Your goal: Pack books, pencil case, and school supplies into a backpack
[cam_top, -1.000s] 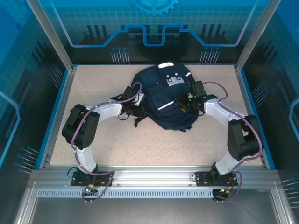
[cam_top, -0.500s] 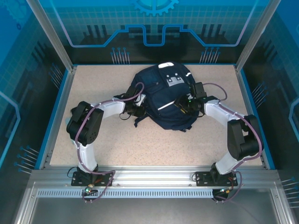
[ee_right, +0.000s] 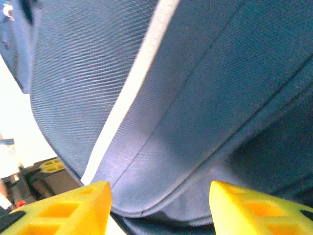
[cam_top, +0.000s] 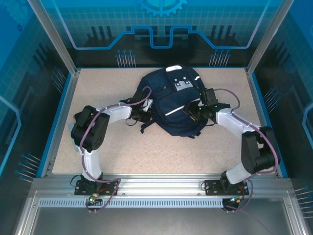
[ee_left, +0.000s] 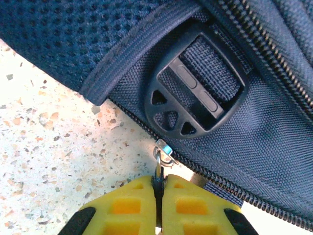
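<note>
No legible writing found on inspection. The backpack [cam_top: 171, 105] carries a white patch [cam_top: 173, 68] at its top and a grey patch [cam_top: 183, 85] just below it. Both bear small dark marks, too small to make out. The back wall panel [cam_top: 98, 24] shows a gear emblem [cam_top: 161, 5] and circuit-style lines, graphics only, no letters or numbers. The black buckle [ee_left: 195, 93], seen close in the left wrist view, bears no readable brand.
</note>
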